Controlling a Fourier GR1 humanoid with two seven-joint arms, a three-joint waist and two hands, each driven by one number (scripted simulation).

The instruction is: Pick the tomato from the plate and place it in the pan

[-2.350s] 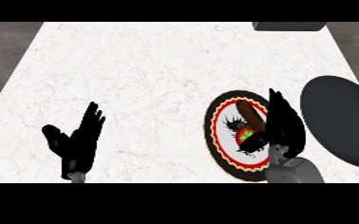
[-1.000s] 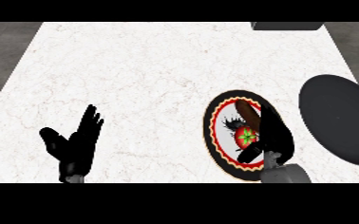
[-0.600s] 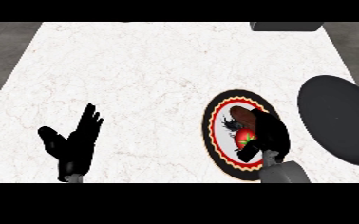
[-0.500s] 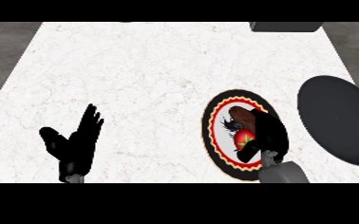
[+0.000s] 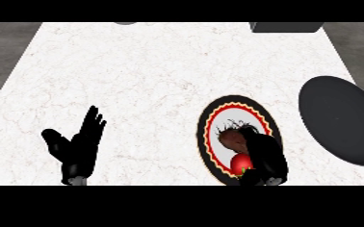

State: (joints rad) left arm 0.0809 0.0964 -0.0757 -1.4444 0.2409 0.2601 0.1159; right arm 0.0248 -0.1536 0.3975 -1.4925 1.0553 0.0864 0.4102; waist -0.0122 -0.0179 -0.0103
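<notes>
A red tomato lies on the near part of a patterned plate with a dark rim and a red scalloped band. My right hand is over the plate's near right side, its fingers curled round the tomato from the right and hiding part of it. The dark pan lies at the right edge of the counter, apart from the plate. My left hand rests open at the lower left, fingers up.
A white marble counter fills the view. A dark grey block stands at the far right edge, and a small grey shape shows at the far edge.
My right hand has drawn toward the near edge and closed round the tomato, which has shifted nearer with it. The left hand has stayed still.
</notes>
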